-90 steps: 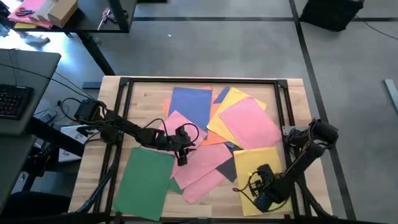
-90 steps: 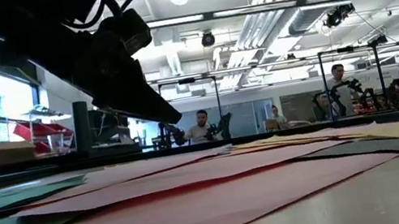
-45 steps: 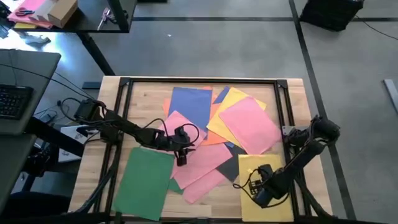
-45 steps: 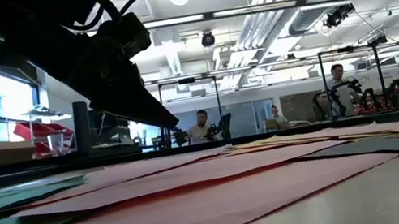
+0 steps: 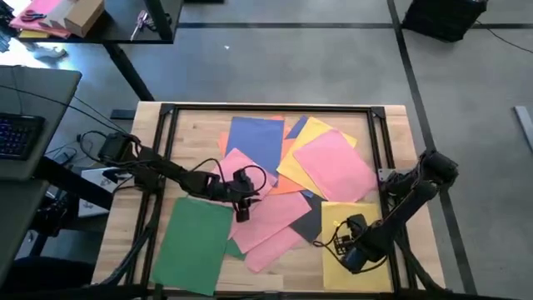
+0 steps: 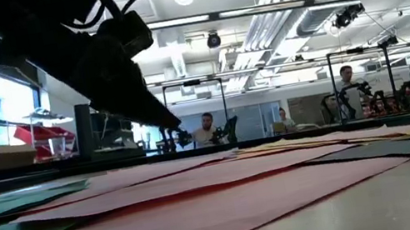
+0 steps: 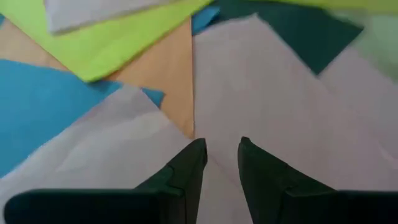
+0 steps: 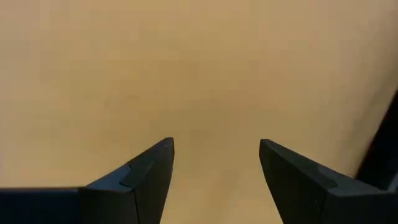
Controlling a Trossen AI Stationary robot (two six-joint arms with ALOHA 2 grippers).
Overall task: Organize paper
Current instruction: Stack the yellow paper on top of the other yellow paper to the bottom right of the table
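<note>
Coloured paper sheets lie overlapping on the wooden table (image 5: 191,133): blue (image 5: 256,137), yellow (image 5: 312,133), pink (image 5: 333,167), orange (image 5: 287,187), dark grey (image 5: 308,223) and more pink (image 5: 266,221). A green sheet (image 5: 196,246) lies flat at the near left, and another yellow sheet (image 5: 375,267) at the near right. My left gripper (image 5: 242,210) points down over the middle pink sheets (image 7: 280,106), its fingers a narrow gap apart with nothing between them. My right gripper (image 5: 341,243) stands open, low over the near yellow sheet (image 8: 211,74). My left gripper stands with its fingertips (image 7: 199,149) just over the pink sheet; I cannot tell whether they touch it. My right gripper has its spread fingers (image 8: 155,162) close over the near yellow sheet; I cannot tell whether they rest on it.
A black frame (image 5: 266,107) runs along the table's far edge and down both sides. Bare wood shows at the far left and along the near edge (image 5: 291,271). A desk with a keyboard (image 5: 17,133) stands left of the table. People sit in the room beyond (image 6: 207,127).
My right gripper has gone a little toward the table's far edge and to the right, still open. The near yellow sheet beneath it has turned slightly and now lies squarer to the table's edge. My left gripper has stayed over the pink sheets.
</note>
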